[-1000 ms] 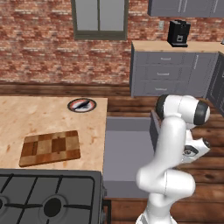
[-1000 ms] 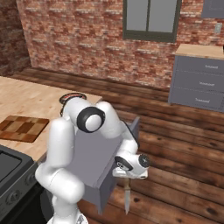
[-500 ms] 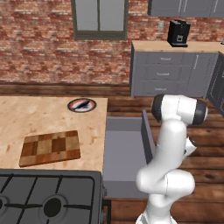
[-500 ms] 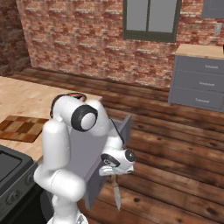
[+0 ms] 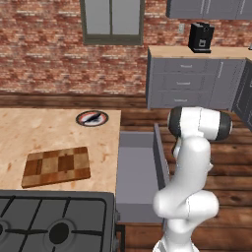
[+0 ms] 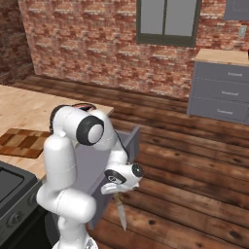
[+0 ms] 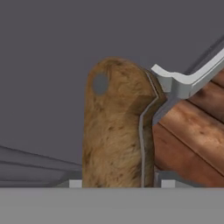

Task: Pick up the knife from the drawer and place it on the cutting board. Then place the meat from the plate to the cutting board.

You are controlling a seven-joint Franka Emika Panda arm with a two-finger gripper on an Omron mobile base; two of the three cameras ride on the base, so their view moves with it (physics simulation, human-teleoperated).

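Note:
My gripper [image 6: 117,192] is shut on the knife [image 6: 120,214], whose brown wooden handle [image 7: 116,131] sits between the fingertips while the thin grey blade hangs down toward the floor. It hangs low, just outside the front of the open grey drawer [image 6: 130,143], whose silver bar handle [image 7: 188,78] shows up close in the hand view. The drawer [image 5: 138,170] juts from the counter beside the arm. The checkered cutting board [image 5: 56,166] lies on the counter near the stove. Behind it stands the plate [image 5: 81,119] with the dark meat [image 5: 96,117] on it.
A black stove top [image 5: 49,221] fills the counter's near corner. Grey cabinets [image 5: 197,83] carrying a black coffee machine [image 5: 201,37] stand against the brick wall. Wooden floor [image 6: 194,165] stretches to the right of the drawer.
The arm has swung round and carried the knife leftward in the right base view, closer to the drawer front. The blade still hangs down.

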